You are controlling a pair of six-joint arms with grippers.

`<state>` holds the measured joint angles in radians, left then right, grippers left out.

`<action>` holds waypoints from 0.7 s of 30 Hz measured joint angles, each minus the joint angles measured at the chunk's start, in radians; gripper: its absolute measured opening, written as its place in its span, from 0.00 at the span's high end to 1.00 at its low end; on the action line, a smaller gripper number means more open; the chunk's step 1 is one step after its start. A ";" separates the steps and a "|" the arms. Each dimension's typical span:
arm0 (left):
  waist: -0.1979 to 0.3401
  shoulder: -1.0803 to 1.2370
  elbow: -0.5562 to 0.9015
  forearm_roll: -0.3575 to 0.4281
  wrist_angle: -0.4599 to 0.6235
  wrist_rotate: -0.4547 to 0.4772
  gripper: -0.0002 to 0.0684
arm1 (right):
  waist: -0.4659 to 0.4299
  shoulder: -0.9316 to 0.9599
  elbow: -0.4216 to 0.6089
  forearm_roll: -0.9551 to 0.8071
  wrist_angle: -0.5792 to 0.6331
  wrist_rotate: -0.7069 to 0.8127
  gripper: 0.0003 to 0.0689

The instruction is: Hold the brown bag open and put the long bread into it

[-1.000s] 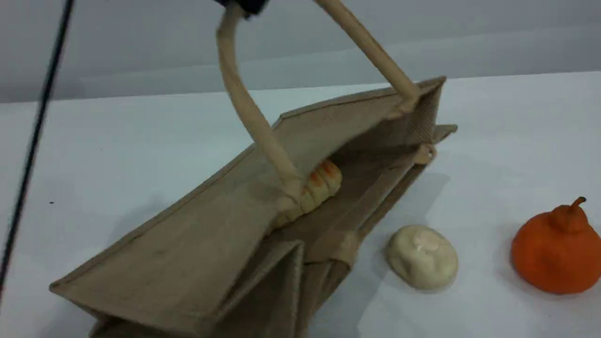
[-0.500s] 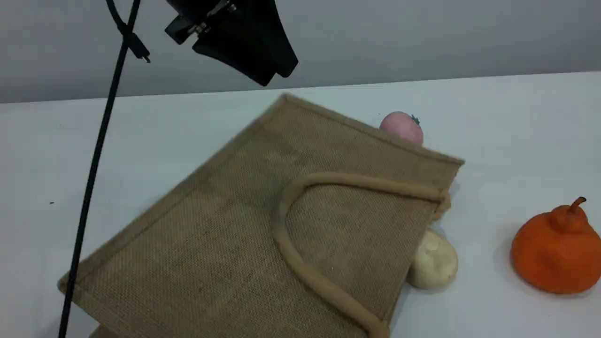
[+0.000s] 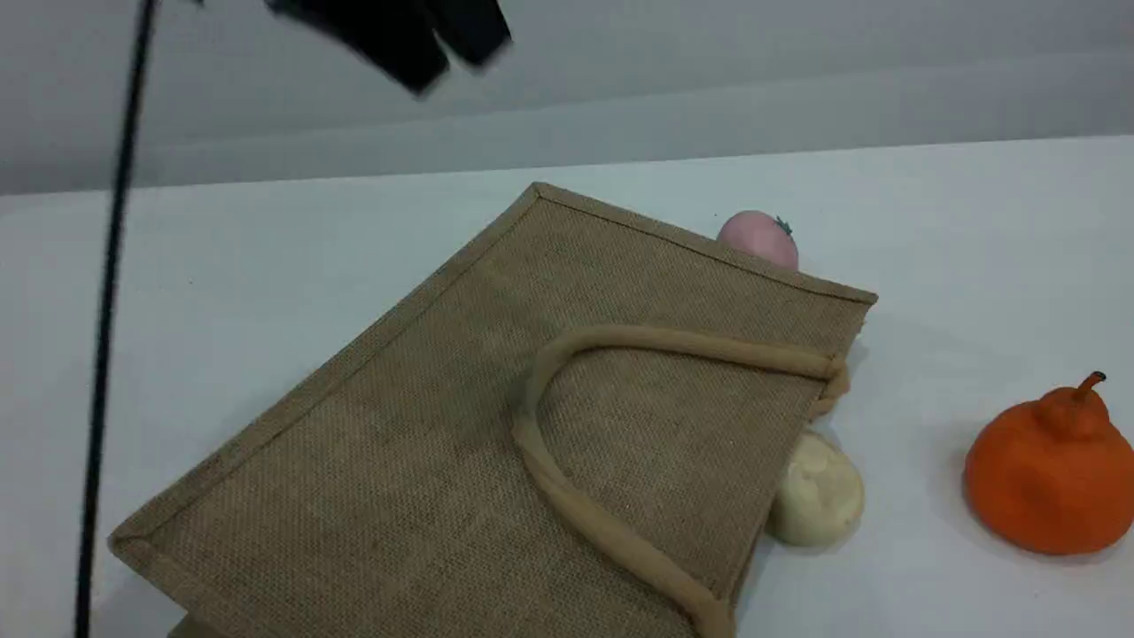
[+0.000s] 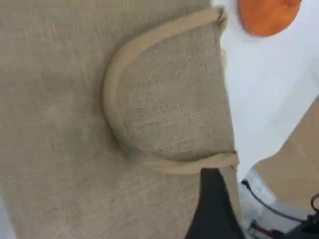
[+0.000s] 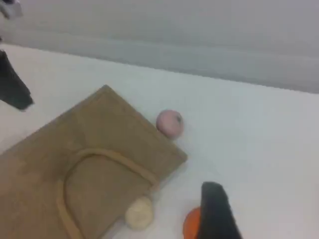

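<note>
Both jaws seen apart, nothing held: left gripper [image 3: 447, 62] blurred above bag [image 3: 425, 425], right gripper [image 5: 214, 211] aside. Bag laid flat on bench [image 3: 266, 248], handle [image 3: 549, 470] on top, bun [image 3: 819, 496] partly covered.

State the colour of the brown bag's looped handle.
The handle is pale beige, lighter than the tan-brown bag; clearest in the left wrist view.
</note>
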<state>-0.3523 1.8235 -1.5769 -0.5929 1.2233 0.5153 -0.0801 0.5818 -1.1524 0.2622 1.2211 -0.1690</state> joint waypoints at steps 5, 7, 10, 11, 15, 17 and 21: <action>0.000 -0.182 0.000 0.010 0.002 0.000 0.36 | 0.001 -0.110 0.111 -0.034 0.000 0.040 0.44; 0.000 -0.260 0.000 0.036 0.004 0.000 0.36 | 0.001 -0.159 0.165 -0.037 0.000 0.056 0.44; 0.000 -0.388 0.000 0.059 0.004 -0.015 0.36 | 0.001 -0.238 0.246 -0.046 0.000 0.067 0.44; 0.000 -0.434 0.000 0.069 0.005 -0.024 0.36 | 0.001 -0.266 0.266 -0.054 0.000 0.068 0.44; 0.000 -0.604 0.000 0.079 0.006 -0.066 0.36 | 0.001 -0.378 0.358 -0.068 0.000 0.091 0.44; 0.000 -0.678 0.000 0.100 0.007 -0.094 0.36 | 0.016 -0.434 0.412 -0.070 0.000 0.094 0.44; 0.000 -0.812 0.016 0.128 0.006 -0.155 0.36 | 0.052 -0.553 0.512 -0.089 0.000 0.094 0.44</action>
<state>-0.3523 1.0118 -1.5608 -0.4653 1.2293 0.3607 -0.0283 0.0286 -0.6401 0.1732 1.2211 -0.0754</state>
